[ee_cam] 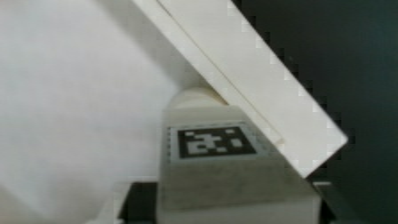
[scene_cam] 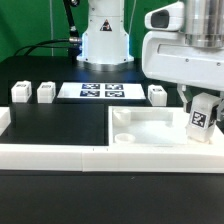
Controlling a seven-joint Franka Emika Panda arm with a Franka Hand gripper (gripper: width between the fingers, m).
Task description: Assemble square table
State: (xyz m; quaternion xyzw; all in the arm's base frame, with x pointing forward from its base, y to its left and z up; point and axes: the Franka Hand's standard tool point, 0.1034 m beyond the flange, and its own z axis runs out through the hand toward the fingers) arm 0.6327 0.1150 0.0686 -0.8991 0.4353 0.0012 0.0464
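Observation:
The square table top (scene_cam: 150, 128) is a white slab with a raised rim, lying at the exterior view's right. My gripper (scene_cam: 202, 106) is shut on one white tagged leg (scene_cam: 203, 118), which it holds upright over the slab's right part. Whether the leg touches the slab I cannot tell. In the wrist view the leg (ee_cam: 214, 140) shows its tag between my dark fingers (ee_cam: 146, 200), with the slab's floor (ee_cam: 71, 100) and rim (ee_cam: 249, 70) behind it. Three more legs lie on the black table: two (scene_cam: 18, 93) (scene_cam: 45, 92) at the left and one (scene_cam: 157, 94) behind the slab.
The marker board (scene_cam: 100, 91) lies flat at the back middle, in front of the arm's white base (scene_cam: 105, 40). A long white low border wall (scene_cam: 50, 152) runs along the front, and the slab rests against it.

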